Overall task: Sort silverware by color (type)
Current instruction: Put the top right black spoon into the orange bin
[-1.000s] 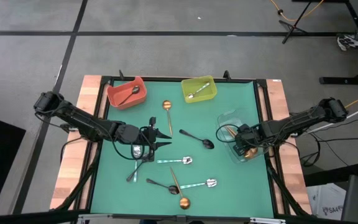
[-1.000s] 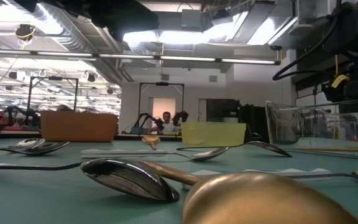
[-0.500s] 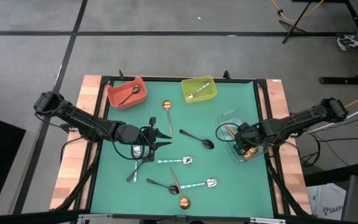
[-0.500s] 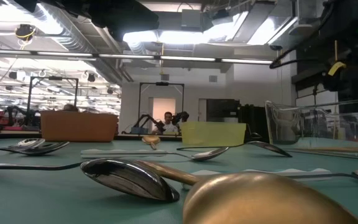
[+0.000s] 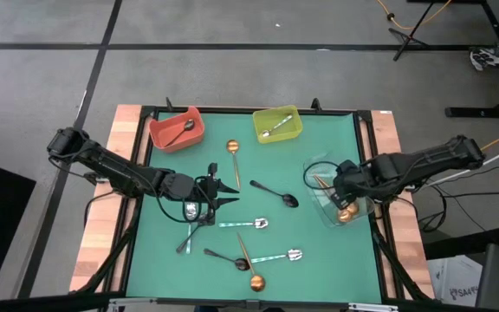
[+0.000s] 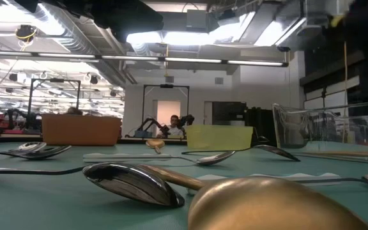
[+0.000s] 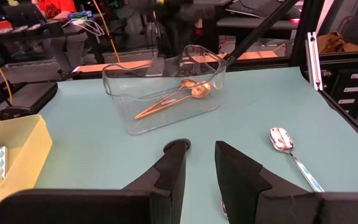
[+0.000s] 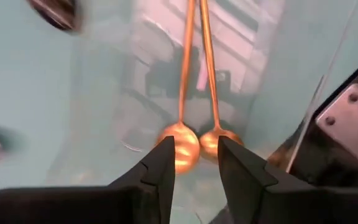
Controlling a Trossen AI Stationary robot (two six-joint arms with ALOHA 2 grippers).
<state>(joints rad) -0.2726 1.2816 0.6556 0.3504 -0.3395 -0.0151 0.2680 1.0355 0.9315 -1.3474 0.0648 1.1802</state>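
Observation:
My right gripper [image 5: 340, 179] [image 8: 195, 163] hovers open over the clear bin [image 5: 320, 165], looking down on two copper-gold spoons [image 8: 185, 134] that lie side by side on its floor. My left gripper [image 5: 234, 192] [image 7: 199, 155] is open and holds nothing, high over the mat's left middle. Loose on the mat lie a copper-gold spoon [image 5: 232, 149], a black spoon [image 5: 275, 192], a silver spoon [image 5: 249, 224], and a crossed group: black [image 5: 223, 257], copper-gold [image 5: 249, 264] and silver [image 5: 281, 256]. More spoons [image 5: 189, 236] lie just below the left gripper.
The red bin [image 5: 177, 129] holds a black spoon and the yellow-green bin [image 5: 276, 124] a silver one, both at the far edge. The clear bin stands by the right edge. A black frame borders the green mat [image 5: 319, 269]. People show in the room beyond.
My right gripper has risen from the clear bin and shifted toward the far edge; in the low view it has lifted along the right edge of the picture. The copper-gold spoons stay in the bin. The left arm has kept still.

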